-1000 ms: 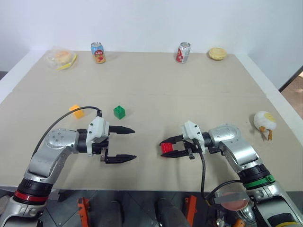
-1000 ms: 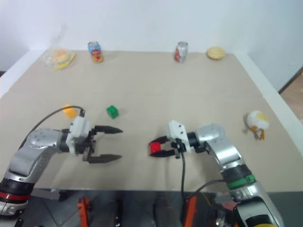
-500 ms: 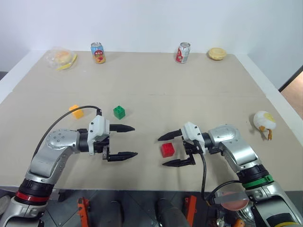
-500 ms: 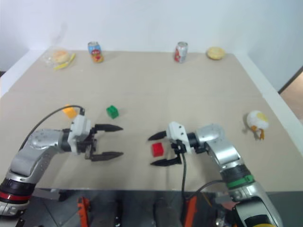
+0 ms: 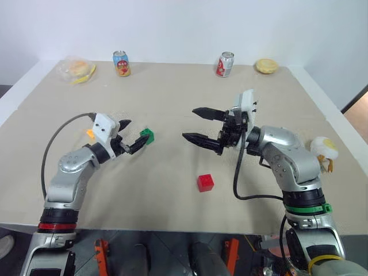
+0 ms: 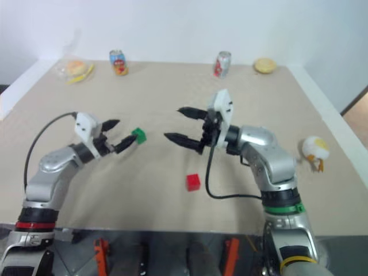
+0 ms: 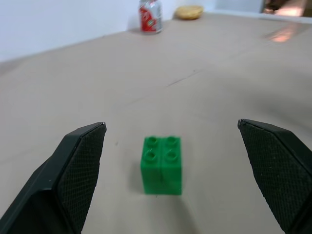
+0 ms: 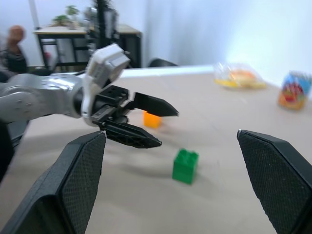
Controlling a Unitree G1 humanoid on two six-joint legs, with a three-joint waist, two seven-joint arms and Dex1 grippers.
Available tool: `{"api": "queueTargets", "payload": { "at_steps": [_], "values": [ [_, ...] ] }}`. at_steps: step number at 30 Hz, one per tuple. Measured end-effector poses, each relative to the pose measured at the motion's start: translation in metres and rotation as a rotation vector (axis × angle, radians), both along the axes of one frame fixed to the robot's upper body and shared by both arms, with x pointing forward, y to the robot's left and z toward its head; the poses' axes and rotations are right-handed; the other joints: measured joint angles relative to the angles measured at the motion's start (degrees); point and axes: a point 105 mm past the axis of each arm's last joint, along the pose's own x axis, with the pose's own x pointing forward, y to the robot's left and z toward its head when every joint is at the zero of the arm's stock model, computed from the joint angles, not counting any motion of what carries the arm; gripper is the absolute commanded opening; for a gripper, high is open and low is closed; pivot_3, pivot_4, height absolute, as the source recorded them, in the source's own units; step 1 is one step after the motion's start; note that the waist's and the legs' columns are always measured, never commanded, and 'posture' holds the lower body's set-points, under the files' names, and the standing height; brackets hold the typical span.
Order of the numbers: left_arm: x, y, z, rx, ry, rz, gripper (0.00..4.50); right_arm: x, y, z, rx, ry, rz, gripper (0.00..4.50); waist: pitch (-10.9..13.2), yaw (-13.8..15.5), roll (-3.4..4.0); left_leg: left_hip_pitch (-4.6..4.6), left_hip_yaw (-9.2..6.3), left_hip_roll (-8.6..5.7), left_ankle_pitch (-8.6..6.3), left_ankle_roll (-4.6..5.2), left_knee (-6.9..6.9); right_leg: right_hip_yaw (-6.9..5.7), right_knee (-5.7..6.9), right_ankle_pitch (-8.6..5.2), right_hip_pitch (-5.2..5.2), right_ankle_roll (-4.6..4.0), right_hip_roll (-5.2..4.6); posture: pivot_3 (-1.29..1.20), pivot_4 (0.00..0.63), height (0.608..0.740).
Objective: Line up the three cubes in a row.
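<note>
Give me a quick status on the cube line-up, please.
Left end effector open, closing on green studded plastic cube. Right end effector open, empty, raised. Red studded plastic cube on table; orange one behind left end effector.

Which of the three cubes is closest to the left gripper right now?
The green cube, just ahead of the open left gripper; the others sit farther off.

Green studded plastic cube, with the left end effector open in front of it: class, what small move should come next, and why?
Probably ease the left end effector forward until its open fingers straddle the green studded plastic cube, then close. The cube sits upright on the table between and ahead of the fingertips, untouched, and is not yet in line with the red studded plastic cube.
</note>
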Motion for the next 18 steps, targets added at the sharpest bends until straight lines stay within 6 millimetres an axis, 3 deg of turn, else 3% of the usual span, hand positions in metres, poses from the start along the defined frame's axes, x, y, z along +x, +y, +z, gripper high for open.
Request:
{"api": "queueTargets", "payload": {
  "at_steps": [7,16,18],
  "values": [
    [0.026,-0.017,-0.037,0.004,0.098,-0.012,4.5,0.0,0.001,-0.001,-0.017,-0.014,-0.018,4.45,0.0,0.65,0.0,0.03,-0.06,0.01,0.05,0.0,0.05,-0.07,0.01,0.1,0.0,-0.06,0.05,0.0,0.15,0.733],
    [0.052,-0.027,-0.041,0.052,0.103,-0.035,4.5,-0.004,-0.001,-0.003,-0.038,-0.028,-0.023,4.45,0.0,0.84,-0.01,-0.03,-0.07,0.0,0.04,-0.04,0.02,-0.05,0.0,0.05,0.0,0.03,0.05,0.0,0.15,0.733],
    [0.054,-0.027,-0.043,0.059,0.106,-0.038,3.94,-0.007,-0.002,-0.005,-0.044,-0.025,-0.023,4.5,0.0,0.86,0.0,-0.03,-0.07,0.0,0.02,-0.06,-0.01,-0.05,0.0,0.02,0.0,0.03,0.05,0.0,0.15,0.733]
  ]
}}
